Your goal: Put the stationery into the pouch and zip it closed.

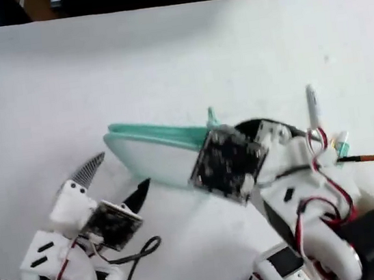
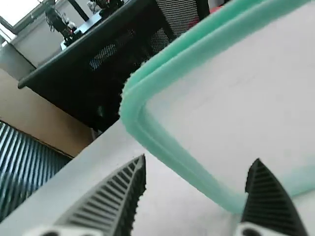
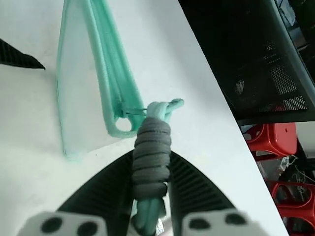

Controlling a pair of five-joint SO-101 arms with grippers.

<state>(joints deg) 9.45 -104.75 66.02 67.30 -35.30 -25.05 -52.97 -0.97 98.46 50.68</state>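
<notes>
The pouch (image 1: 153, 155), white with a teal zip edge, stands tilted up on its edge in the middle of the table. Its teal zip pull (image 3: 162, 105) with a grey wrapped grip (image 3: 151, 157) sits between the fingers of my right gripper (image 3: 151, 164), which is shut on it at the pouch's right end. The pull's tip (image 1: 210, 117) pokes out past the right arm's camera board. My left gripper (image 1: 113, 181) stands open just short of the pouch's left corner (image 2: 147, 93), touching nothing. A white pen (image 1: 312, 104), a brown pencil (image 1: 363, 157) and a small teal-tipped item (image 1: 342, 141) lie on the table right of the pouch.
The white table (image 1: 163, 60) stretches bare behind the pouch to its far edge. The right arm's body and cables (image 1: 319, 198) lie close beside the stationery. Black mesh furniture (image 3: 275, 73) and a red stool (image 3: 275, 142) stand off the table.
</notes>
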